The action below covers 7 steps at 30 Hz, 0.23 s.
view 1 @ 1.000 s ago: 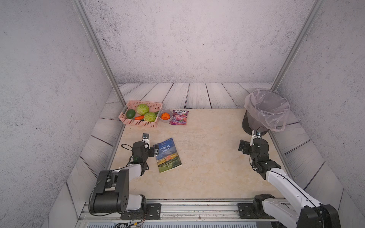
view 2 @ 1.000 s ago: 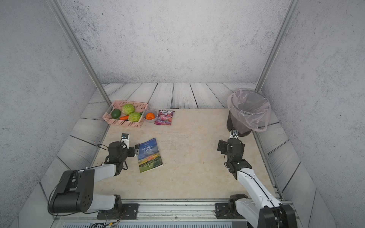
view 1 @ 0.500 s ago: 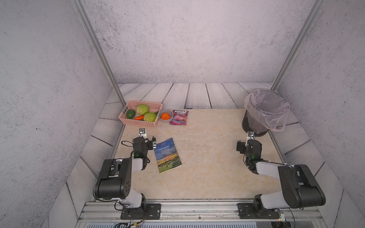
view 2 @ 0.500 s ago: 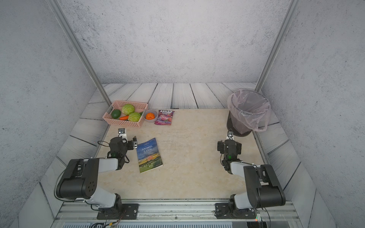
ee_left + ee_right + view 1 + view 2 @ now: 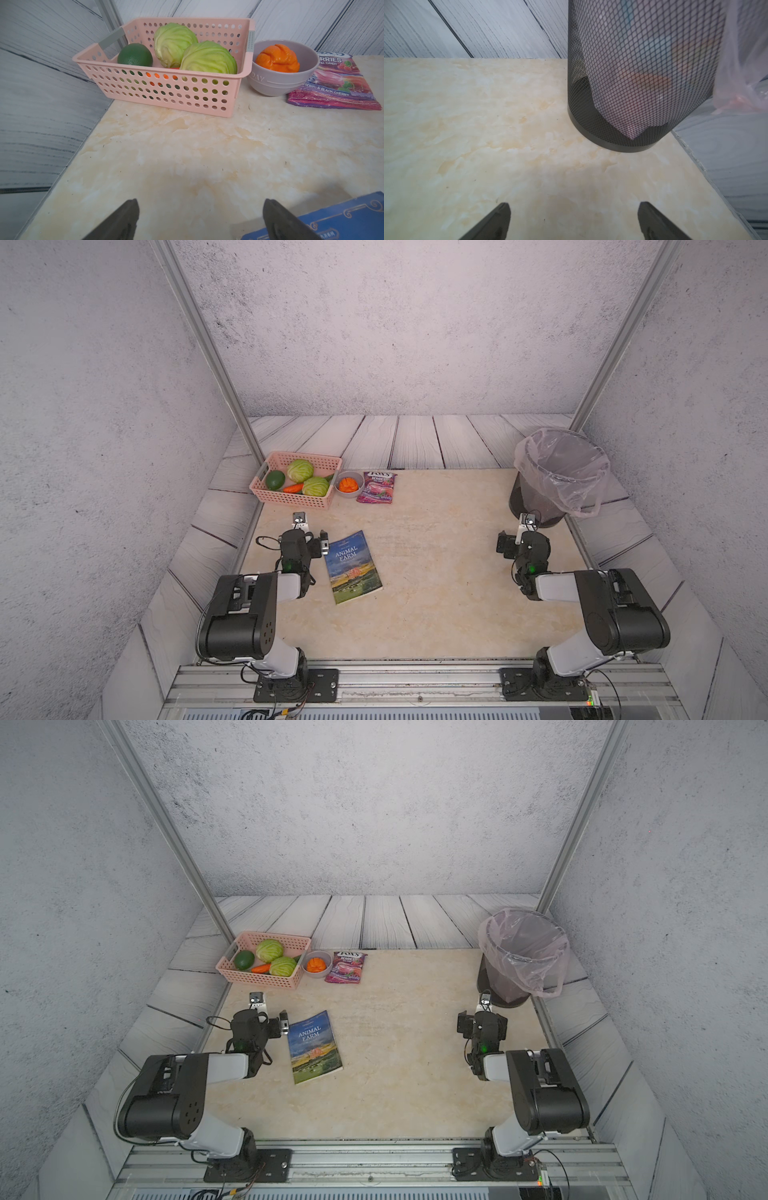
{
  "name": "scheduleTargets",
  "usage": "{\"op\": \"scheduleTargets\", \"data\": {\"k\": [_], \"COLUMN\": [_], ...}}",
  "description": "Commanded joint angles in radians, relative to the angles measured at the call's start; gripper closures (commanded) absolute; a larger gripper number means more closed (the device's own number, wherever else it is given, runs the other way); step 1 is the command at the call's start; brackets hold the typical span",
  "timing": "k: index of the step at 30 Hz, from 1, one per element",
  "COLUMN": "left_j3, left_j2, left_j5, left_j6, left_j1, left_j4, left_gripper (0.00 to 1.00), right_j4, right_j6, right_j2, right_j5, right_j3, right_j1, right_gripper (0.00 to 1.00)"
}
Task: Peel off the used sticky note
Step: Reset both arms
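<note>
Blue book (image 5: 353, 566) lies flat on the tabletop (image 5: 436, 572), its upper corner just beside the left fingers (image 5: 302, 540), which are spread wide and holding nothing. Same for the right fingers (image 5: 523, 540), near the mesh bin (image 5: 528, 499) at right. Can't tell where the sticky note is.

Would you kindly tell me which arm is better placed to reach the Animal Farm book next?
Left: the open left gripper sits right beside the book, while the right gripper faces the bin, far from it.
</note>
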Motion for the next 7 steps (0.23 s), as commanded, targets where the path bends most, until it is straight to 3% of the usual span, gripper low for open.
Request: {"op": "scheduleTargets", "data": {"k": [1,7], "left_j3": [0.017,0.015], "left_j2": [-0.005,-0.008], "left_j5": [-0.007,-0.008], "left_j6": [-0.004,-0.004], "left_j1": [0.005,0.003], "left_j4": [-0.004,-0.001], "left_gripper": [0.02,0.02], "right_j4": [-0.023,-0.022], "right_j6": [0.003,0.001], "right_j2": [-0.02,-0.019], "right_j5": [-0.014,-0.014], "right_j3": [0.014,0.014], "right_j1": [-0.005,-0.005], "right_gripper": [0.0,0.0]}}
